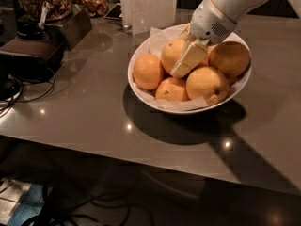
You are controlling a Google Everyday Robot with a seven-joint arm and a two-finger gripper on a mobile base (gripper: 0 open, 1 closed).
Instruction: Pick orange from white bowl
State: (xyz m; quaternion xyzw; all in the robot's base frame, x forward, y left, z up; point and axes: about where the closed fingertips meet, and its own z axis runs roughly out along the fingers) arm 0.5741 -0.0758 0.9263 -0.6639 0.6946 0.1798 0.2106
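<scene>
1. The hand (pixel 187 62) reaches from the upper right into the bowl (pixel 141 95) on the table (pixel 84 112), lying across the fruit (pixel 169 51).
2. It is partly open and closing.
3. The orange (pixel 147 71) sits at the bowl's left side, just left of the hand.

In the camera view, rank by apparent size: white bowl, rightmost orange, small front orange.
1. Wide white ceramic bowl
2. Dull brownish rightmost orange
3. Small deep-orange front fruit
The gripper reaches into the bowl's middle.
</scene>
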